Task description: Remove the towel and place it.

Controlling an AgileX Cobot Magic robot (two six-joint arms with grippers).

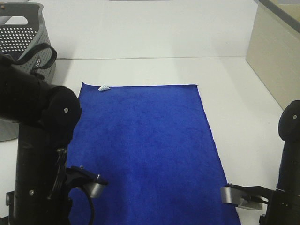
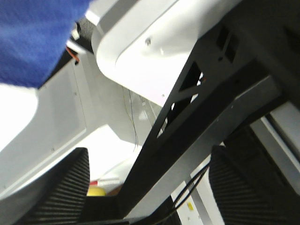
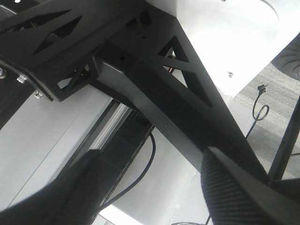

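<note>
Your left gripper (image 2: 150,153) has its two black ribbed fingers (image 2: 61,187) wide apart, and nothing sits between them. Your right gripper (image 3: 152,152) is the same: its fingers (image 3: 234,192) are apart and hold nothing.

The towel (image 1: 145,150) lies flat and spread out on the white table (image 1: 154,42), in the space between your two grippers. Its near left corner is right by your left gripper. Its near right corner is right by your right gripper. You cannot tell from the high view if either gripper touches the cloth. The rest of the towel stretches away from both grippers. The small white tag (image 1: 102,87) is at the far corner on the left gripper's side, well apart from that gripper. In the left wrist view a bit of blue cloth shows off to one side of the fingers, not between them.

The grey basket (image 1: 23,33) with holes stands past your left gripper, out to the side of the towel's far corner and apart from it. A pale box (image 1: 274,61) stands far beyond your right gripper, apart from the towel.
</note>
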